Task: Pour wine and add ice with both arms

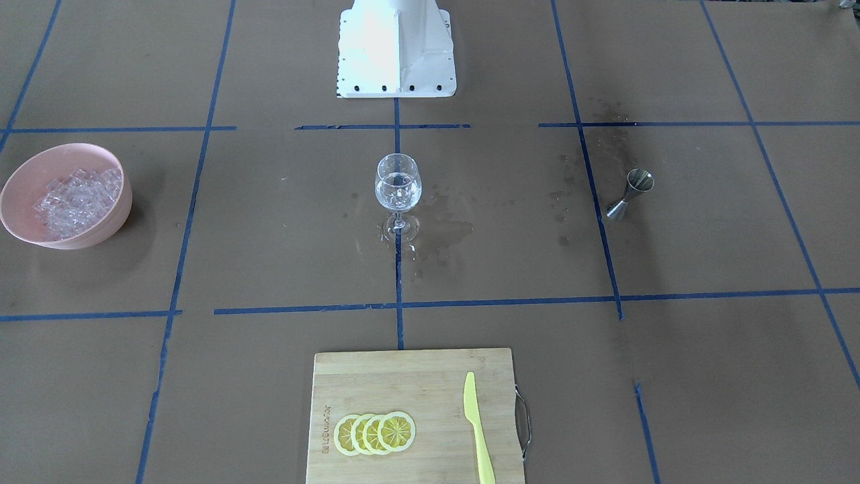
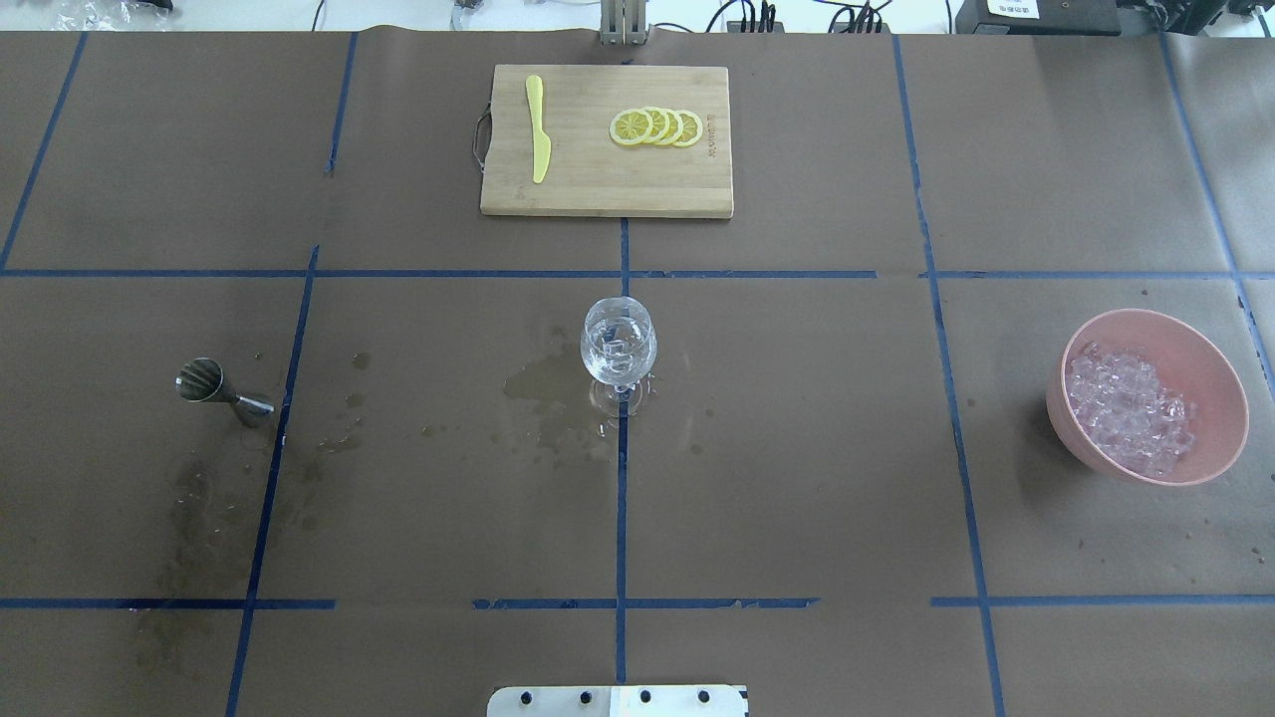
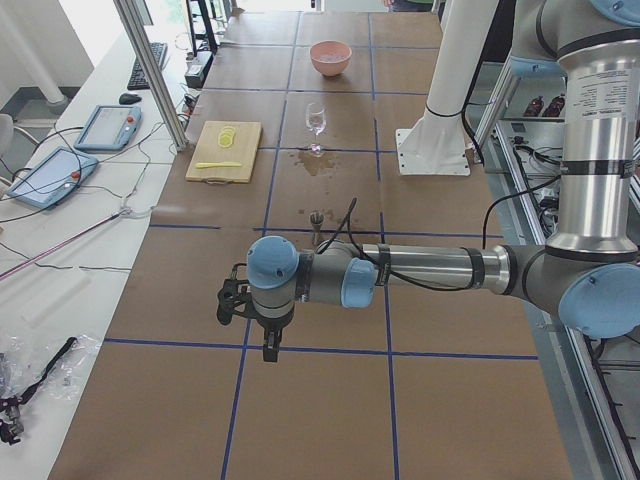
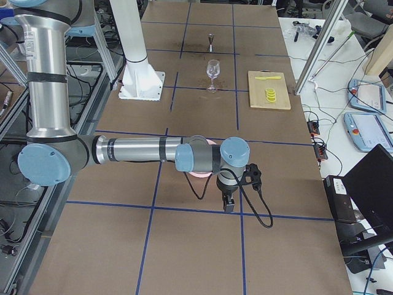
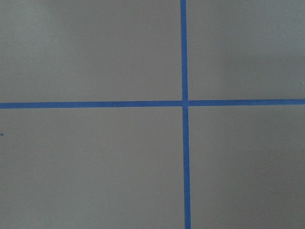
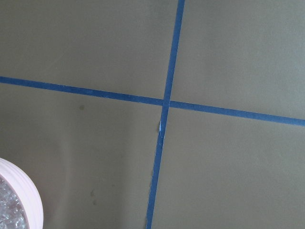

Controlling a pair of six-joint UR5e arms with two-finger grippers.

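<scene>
A wine glass stands at the table's middle and holds clear wine with a few ice cubes in it. A pink bowl full of ice sits on the robot's right side. Neither arm shows in the overhead or front views. In the exterior left view my left gripper hangs over bare paper, well short of the glass. In the exterior right view my right gripper hangs just past the bowl, which the arm mostly hides. I cannot tell whether either gripper is open or shut.
A steel jigger stands on the robot's left side, with wet patches between it and the glass. A wooden cutting board at the far edge carries lemon slices and a yellow knife. The bowl's rim shows in the right wrist view.
</scene>
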